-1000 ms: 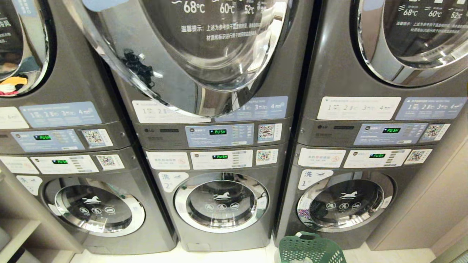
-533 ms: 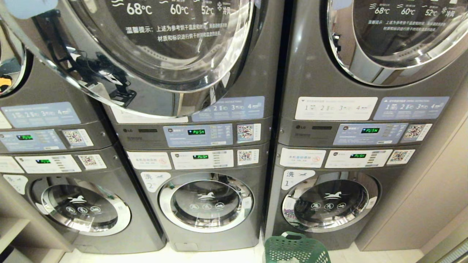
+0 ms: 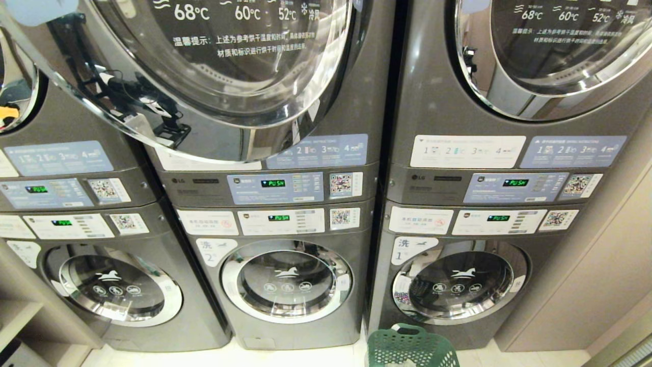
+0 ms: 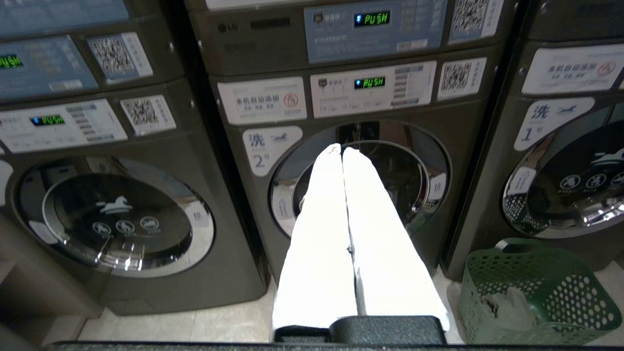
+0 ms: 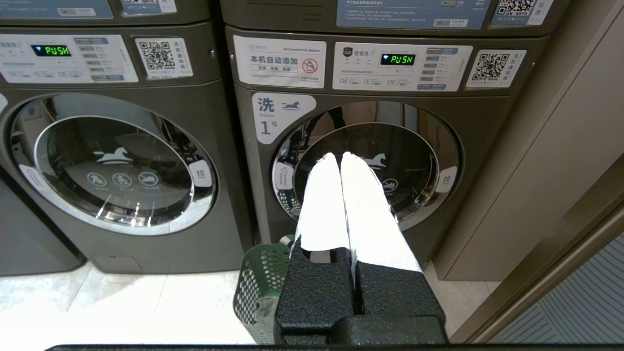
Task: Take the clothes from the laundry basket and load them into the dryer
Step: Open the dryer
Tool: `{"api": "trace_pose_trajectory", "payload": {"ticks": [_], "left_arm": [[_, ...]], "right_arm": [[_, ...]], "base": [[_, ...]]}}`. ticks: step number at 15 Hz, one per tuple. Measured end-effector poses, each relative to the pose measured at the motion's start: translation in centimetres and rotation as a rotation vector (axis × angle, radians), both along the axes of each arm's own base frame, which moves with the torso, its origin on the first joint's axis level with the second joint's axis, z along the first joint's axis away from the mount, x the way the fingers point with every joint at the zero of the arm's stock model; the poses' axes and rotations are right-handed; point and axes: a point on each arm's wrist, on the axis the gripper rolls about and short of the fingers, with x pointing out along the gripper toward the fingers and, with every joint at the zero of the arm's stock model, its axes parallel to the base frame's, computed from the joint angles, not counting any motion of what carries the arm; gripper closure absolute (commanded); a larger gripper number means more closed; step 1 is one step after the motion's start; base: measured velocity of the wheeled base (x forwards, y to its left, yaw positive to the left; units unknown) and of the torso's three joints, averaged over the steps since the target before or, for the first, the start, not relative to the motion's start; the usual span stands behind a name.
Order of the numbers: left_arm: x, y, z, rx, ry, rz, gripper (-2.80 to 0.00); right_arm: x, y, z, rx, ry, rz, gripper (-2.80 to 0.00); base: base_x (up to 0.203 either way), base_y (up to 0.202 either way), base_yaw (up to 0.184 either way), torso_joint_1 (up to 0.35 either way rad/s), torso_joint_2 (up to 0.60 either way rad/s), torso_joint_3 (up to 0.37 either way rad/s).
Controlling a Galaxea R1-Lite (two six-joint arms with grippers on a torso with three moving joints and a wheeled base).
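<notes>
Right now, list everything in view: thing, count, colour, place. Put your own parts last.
dryer: one, dark grey, chrome-rimmed round glass door, upper middle; like machines on both sides.
washers: three, grey, white horse mark on the doors, bottom row.
control panels: green PUSH displays, between dryers and washers.
QR stickers: white, beside the panels.
laundry basket: one, green, on the floor before the right washer.
clothes: grey-green, inside the basket.
yellow and pink garments: behind the far-left door.
left gripper: white fingers shut, empty, before the middle washer.
right gripper: white fingers shut, empty, before the right washer.
</notes>
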Motion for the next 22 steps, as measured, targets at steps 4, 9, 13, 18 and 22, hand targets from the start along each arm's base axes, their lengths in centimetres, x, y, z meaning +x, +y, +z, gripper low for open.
{"api": "trace_pose_trajectory", "payload": {"ticks": [4,9,13,18,22], "left_arm": [[1.3,0.0,11.2,-0.06,-0.07,-0.044,0.0],[11.3,-0.1,23.9,-0.163,-0.125,-0.098,0.0],[18.7,-0.3,26.4,-0.197,-0.182,-0.181,0.0],[21.3,-1.3,26.6,-0.161,-0.219,-0.403,0.0],[20.2,-3.6,26.4,-0.169,-0.21,-0.562,0.0]], "right_arm": [[0.0,0.0,0.0,0.0,0.0,0.0,0.0],[0.0,0.0,0.0,0.003,0.0,-0.001,0.0],[0.0,0.0,0.0,0.003,0.0,0.0,0.0],[0.0,0.0,0.0,0.005,0.0,0.0,0.0],[0.0,0.0,0.0,0.008,0.0,0.0,0.0]], "base": [[0.0,0.0,0.0,0.0,0.0,0.0],[0.0,0.0,0.0,0.0,0.0,0.0],[0.0,0.0,0.0,0.0,0.0,0.0],[0.0,0.0,0.0,0.0,0.0,0.0],[0.0,0.0,0.0,0.0,0.0,0.0]]}}
